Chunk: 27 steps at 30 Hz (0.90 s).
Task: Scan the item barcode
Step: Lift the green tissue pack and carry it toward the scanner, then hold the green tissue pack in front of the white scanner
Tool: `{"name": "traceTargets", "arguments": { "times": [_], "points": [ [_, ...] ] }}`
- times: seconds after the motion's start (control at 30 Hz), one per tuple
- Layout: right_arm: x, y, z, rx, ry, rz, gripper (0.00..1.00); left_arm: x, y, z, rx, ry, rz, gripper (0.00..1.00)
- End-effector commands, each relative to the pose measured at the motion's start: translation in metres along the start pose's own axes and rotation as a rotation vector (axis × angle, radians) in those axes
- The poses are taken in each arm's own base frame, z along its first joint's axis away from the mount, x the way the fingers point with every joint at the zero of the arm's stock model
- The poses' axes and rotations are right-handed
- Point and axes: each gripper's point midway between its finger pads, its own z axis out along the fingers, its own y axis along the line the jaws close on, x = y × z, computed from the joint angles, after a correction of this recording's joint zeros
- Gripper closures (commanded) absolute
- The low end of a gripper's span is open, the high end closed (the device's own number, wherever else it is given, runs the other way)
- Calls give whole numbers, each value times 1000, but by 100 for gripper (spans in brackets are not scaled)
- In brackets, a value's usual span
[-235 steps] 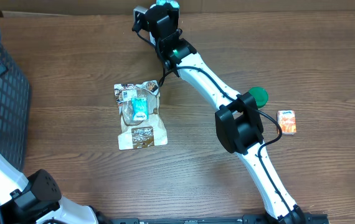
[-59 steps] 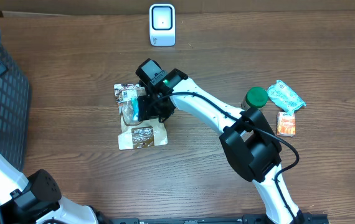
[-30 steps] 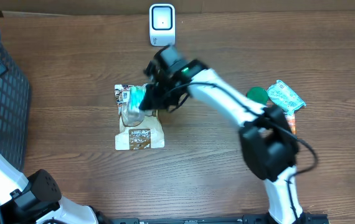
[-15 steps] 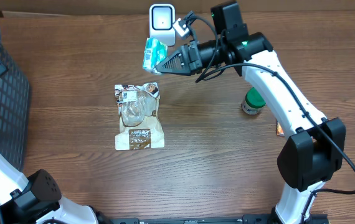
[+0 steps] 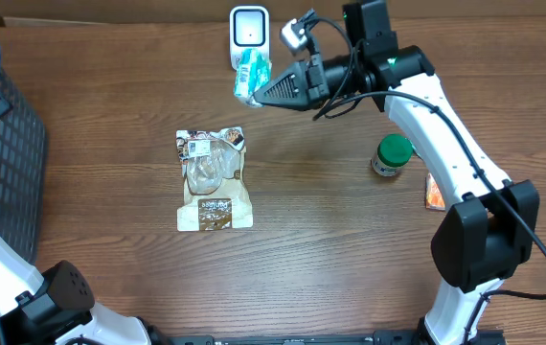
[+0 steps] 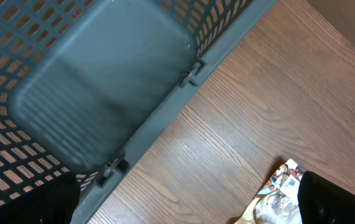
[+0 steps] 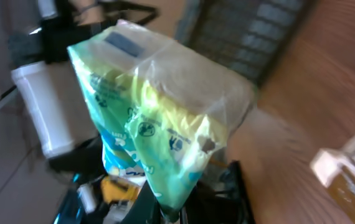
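Your right tool (image 5: pixel 261 92) pinches teal-green packet (image 5: pixel 250 73), jaws pressed onto it. Packet held off tabletop (image 5: pixel 110 240) at upper centre of overhead frame, just below white scanner (image 5: pixel 249 36). Your left tool (image 6: pixel 187 208) spread wide above grey basket (image 6: pixel 103 81) rim. Brown pouch (image 5: pixel 214 182) lies flat mid-frame.

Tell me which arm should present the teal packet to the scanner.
Right. The right gripper is shut on the teal packet, holding it just in front of the white scanner. The left gripper hangs open and empty over the gray basket, away from both.
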Motion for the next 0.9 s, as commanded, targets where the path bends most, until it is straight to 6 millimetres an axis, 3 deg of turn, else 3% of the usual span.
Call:
{"name": "traceTargets", "arguments": {
  "times": [0.0, 0.17, 0.3, 0.47, 0.63, 0.8, 0.87],
  "points": [
    [-2, -55, 13, 339, -67, 63, 96, 0, 0, -1, 2, -3, -9, 1],
    [18, -121, 2, 816, -100, 163, 96, 0, 0, -1, 2, -3, -9, 1],
    [25, -133, -6, 970, -98, 159, 96, 0, 0, -1, 2, -3, -9, 0],
    [-6, -107, -33, 1056, -191, 100, 96, 0, 0, -1, 2, -3, -9, 0],
    [-54, -58, -78, 1259, -389, -49, 96, 0, 0, -1, 2, -3, -9, 0],
    [-103, -12, -113, 1471, -632, -271, 96, 0, 0, -1, 2, -3, -9, 1],
    [-120, -7, -116, 1557, -643, -405, 96, 0, 0, -1, 2, -3, -9, 0]
  ]
}}
